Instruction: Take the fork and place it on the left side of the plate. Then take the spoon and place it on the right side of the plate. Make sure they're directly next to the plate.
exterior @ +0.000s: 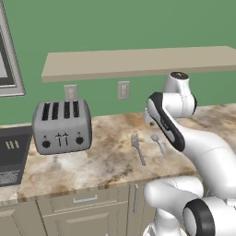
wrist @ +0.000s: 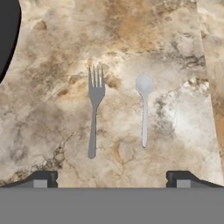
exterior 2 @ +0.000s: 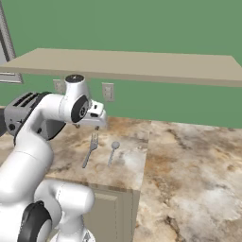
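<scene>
Left base view, left to right: dark appliance at the counter edge, grey four-slot toaster, then fork and spoon flat on the marbled tan-brown counter. Green wall behind, two outlets on it, beige shelf above. Light cabinets with metal handles below the counter.

Right base view: gripper hangs above the counter just behind the fork; the counter runs on to the right.

Hand view: fork left, spoon right, side by side, apart, roughly parallel, heads pointing away from the camera. Fork is darker grey, four tines, long thin handle. Spoon is paler, oval bowl, thin handle, a bit shorter. Both lie on a lighter patch of the counter. Fingertips sit wide apart at the bottom, jaws spread, nothing between them, not touching either utensil.
</scene>
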